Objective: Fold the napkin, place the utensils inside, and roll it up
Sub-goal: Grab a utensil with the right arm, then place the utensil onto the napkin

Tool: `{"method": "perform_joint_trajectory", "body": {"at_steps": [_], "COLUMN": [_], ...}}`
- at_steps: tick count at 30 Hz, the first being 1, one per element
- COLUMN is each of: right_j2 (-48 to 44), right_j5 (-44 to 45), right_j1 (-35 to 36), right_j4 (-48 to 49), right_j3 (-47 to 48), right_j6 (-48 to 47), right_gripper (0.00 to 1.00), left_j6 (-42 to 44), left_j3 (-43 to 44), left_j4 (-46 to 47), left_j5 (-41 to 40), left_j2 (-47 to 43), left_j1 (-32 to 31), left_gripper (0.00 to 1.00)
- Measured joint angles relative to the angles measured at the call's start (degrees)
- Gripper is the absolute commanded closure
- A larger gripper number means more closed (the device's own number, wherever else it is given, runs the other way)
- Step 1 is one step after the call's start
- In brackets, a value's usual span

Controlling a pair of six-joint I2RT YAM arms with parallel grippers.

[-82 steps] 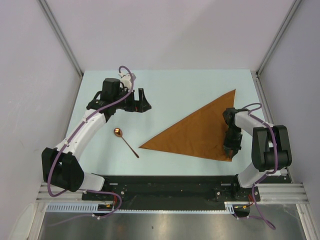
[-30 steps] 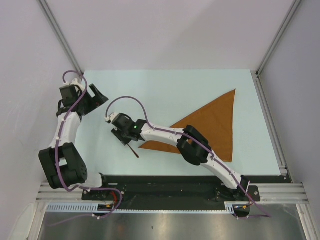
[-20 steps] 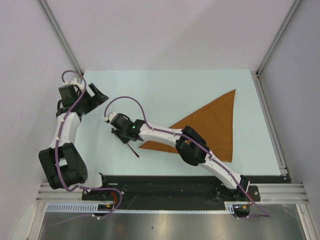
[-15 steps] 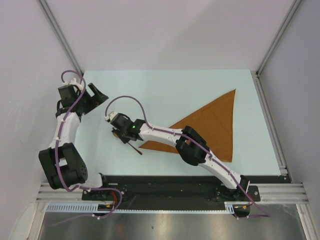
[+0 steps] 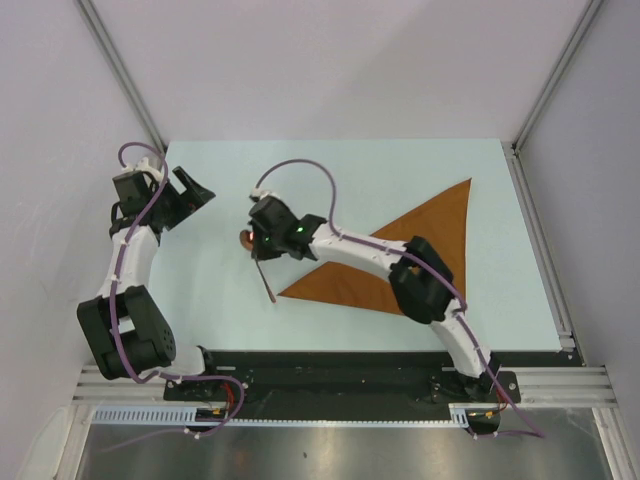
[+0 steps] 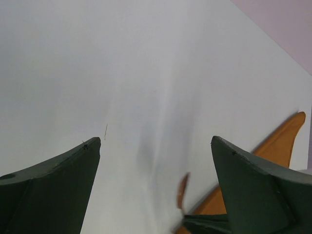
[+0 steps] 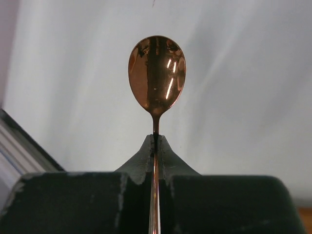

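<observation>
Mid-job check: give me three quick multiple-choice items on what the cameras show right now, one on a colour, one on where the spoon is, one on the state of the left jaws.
1. What colour is the napkin?
A. white
B. blue
C. rust-brown

2. Where is the spoon?
A. lying on the napkin
B. clamped in the right jaws
C. in the left jaws

3. How do the left jaws stand?
A. open and empty
B. shut on the spoon
C. shut on the napkin

Key:
1 C, the top view shows an orange-brown triangle.
2 B, the right wrist view shows its neck pinched between shut jaws.
3 A, they are spread wide with nothing between them.
</observation>
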Motion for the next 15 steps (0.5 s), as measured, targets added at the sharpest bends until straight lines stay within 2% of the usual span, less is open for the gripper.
{"method": "perform_joint_trajectory", "body": {"at_steps": [9, 15], "right_j2": [-25.92, -32.33], "right_j5": [17.22, 28.35], "right_j1": [-7.87, -15.65], "right_j4": [5.57, 1.09], "right_j3": [-24.92, -38.53], "right_j6": [19.98, 31.95], "right_gripper": [1.0, 1.0], "left_j6": [-0.42, -1.46], "left_j3": [-0.46, -1.11], "left_j4": [0.37, 1.46], "left_j5": [0.79, 1.99], "left_j2": [-0.59, -0.92], "left_j1": [0.15, 0.15], "left_gripper": [0.0, 0.0]}}
